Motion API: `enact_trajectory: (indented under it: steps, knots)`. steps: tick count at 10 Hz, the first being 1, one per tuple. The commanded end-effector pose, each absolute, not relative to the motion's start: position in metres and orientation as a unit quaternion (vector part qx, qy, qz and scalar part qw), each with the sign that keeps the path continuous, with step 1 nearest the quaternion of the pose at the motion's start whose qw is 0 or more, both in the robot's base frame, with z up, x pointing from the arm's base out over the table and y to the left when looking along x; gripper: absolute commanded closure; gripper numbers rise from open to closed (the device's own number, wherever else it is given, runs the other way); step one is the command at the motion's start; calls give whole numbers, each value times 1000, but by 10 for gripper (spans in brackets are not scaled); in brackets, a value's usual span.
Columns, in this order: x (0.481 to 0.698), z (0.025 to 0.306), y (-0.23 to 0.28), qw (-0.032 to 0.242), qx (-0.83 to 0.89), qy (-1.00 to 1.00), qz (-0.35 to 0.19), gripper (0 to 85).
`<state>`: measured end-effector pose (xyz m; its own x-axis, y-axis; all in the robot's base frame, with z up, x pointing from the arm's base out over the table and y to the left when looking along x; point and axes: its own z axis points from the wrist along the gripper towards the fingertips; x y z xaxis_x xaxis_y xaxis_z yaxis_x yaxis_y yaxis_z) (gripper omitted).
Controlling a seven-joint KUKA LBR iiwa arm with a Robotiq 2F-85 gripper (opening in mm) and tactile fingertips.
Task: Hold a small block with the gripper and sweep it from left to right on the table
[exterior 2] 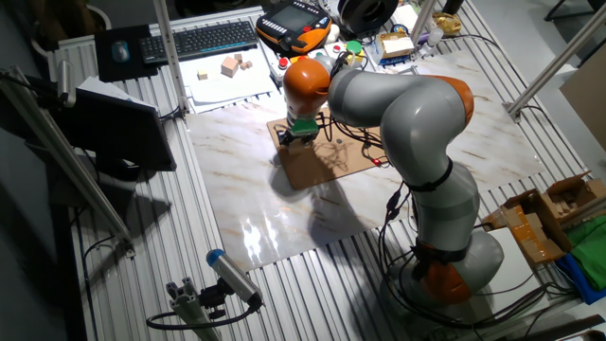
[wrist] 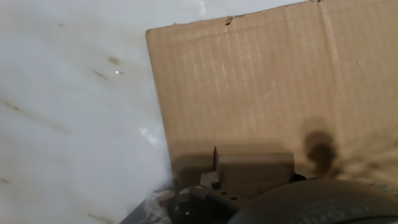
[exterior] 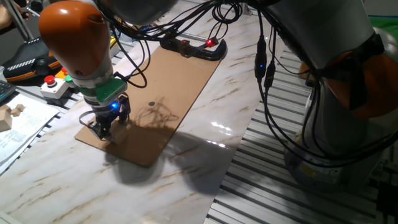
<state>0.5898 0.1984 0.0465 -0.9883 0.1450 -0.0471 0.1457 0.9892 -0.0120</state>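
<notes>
My gripper (exterior: 106, 127) hangs low over the near left corner of the cardboard sheet (exterior: 168, 93), which lies on the white marble-patterned table (exterior: 74, 180). In the hand view the small block (wrist: 254, 167), a tan cube, sits at the bottom of the frame just above the dark gripper body, over the cardboard (wrist: 261, 81) near its left edge. The jaws look shut on it. In the other fixed view the gripper (exterior 2: 295, 135) is small and the block cannot be made out.
A black power strip (exterior: 193, 46) with a red light lies at the cardboard's far end. A red button box (exterior: 53, 84) and pale wooden pieces (exterior: 9, 115) on paper sit to the left. Cables (exterior: 267, 68) hang at the right, above the slatted frame (exterior: 261, 186).
</notes>
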Motion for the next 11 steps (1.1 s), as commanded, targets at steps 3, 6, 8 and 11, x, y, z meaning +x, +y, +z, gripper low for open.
enact_trajectory:
  steps: [3, 6, 8, 11]
  knots:
    - [591, 47, 198, 24, 74, 997, -7, 843]
    - [591, 48, 199, 26, 78, 997, -2, 523]
    - [591, 48, 199, 29, 80, 996, -1, 247]
    - [592, 48, 199, 33, 84, 996, -1, 47]
